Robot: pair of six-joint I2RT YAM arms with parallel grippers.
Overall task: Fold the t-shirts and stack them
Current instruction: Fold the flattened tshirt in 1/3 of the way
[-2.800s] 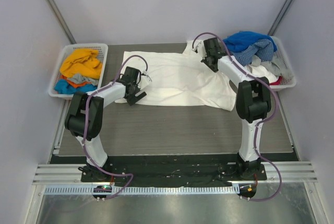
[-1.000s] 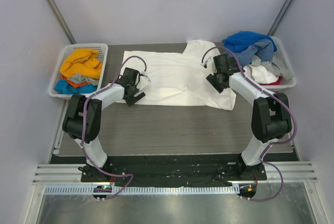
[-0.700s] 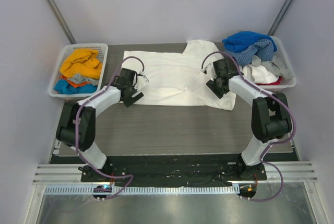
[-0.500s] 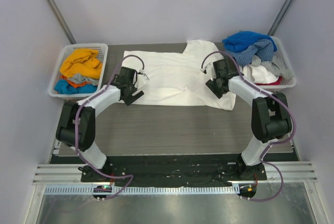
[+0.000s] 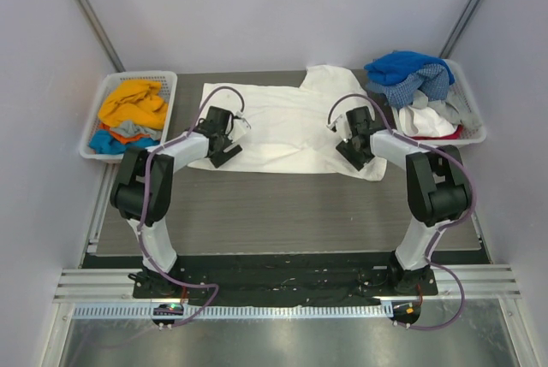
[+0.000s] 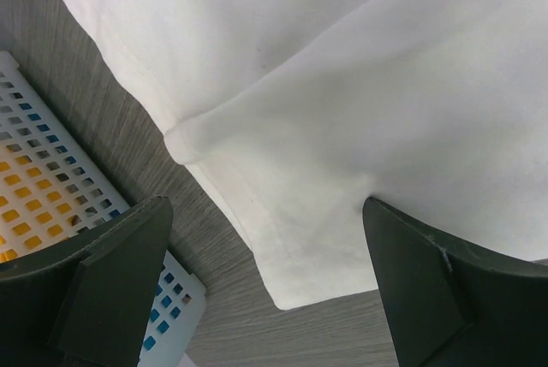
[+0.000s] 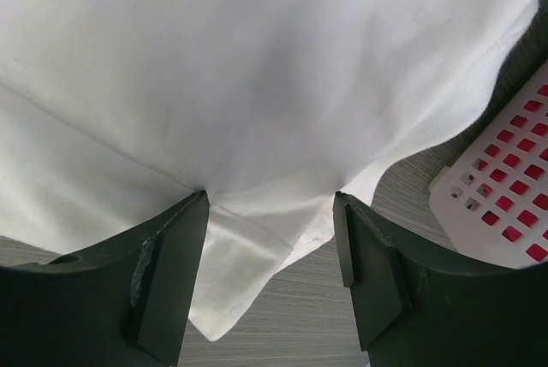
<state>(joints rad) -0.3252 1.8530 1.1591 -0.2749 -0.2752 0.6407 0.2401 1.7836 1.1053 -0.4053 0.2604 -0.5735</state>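
Lying with its long axis sideways across the far surface (image 5: 282, 213), the white t-shirt (image 5: 282, 123) is met at both near corners. The left fingers (image 6: 111, 273) are held wide apart above the left corner, and the right fingers (image 7: 171, 273) are apart, tips pressed into the right hem.

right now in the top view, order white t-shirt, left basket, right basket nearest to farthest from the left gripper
1. white t-shirt, directly under the left gripper, mid-table
2. left basket, at the table's left edge
3. right basket, far right, beyond the shirt
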